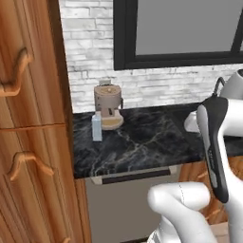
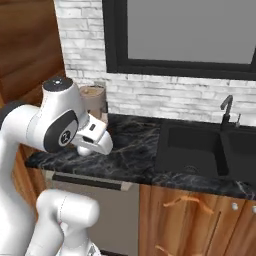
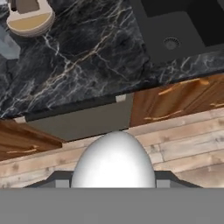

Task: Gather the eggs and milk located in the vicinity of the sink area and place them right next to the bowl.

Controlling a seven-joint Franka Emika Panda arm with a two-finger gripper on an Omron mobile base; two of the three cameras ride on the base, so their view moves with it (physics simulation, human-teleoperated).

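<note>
Egg [image 3: 113, 159] gripped in tool, milk [image 1: 97, 127] far off on counter [image 1: 142, 140]

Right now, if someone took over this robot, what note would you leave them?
Hand: appears shut on the egg, held high over the floor in front of the counter.
Milk: upright on the counter beside the coffee machine, left of the sink, untouched.
Done: egg picked up.
Left: locate the bowl, set the egg next to it, then fetch the milk and place it there too.
</note>
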